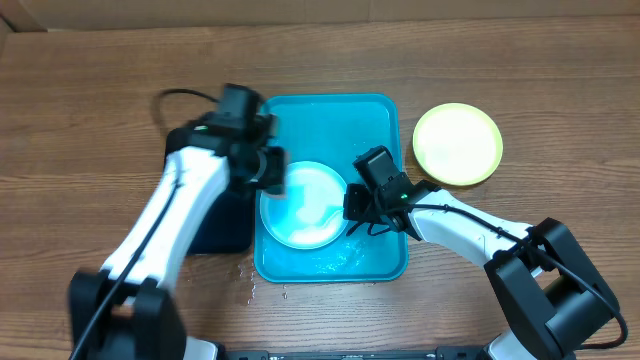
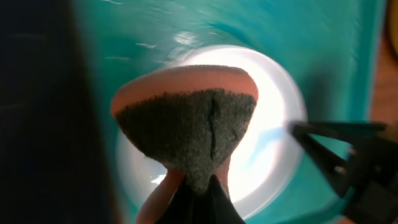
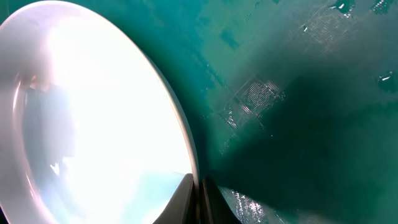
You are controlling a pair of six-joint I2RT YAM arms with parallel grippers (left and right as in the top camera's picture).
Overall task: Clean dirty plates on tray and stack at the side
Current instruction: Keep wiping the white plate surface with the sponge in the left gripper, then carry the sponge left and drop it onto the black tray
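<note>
One plate — edge cropped, sponge blurred

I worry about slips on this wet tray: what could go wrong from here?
The right gripper holds the light blue plate only by its thin rim; the sponge pressing down might pull it free. The tray looks wet, so the plate may skid. The sponge may come close to that gripper's fingers; they could collide.

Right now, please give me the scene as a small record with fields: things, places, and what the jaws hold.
tray: turquoise tray, wet, table centre
in tray: light blue plate
at side: yellow-green plate, on table right of tray
left jaws: shut on sponge, over light blue plate
right jaws: shut on light blue plate rim
also: black tray, left of turquoise tray
</note>
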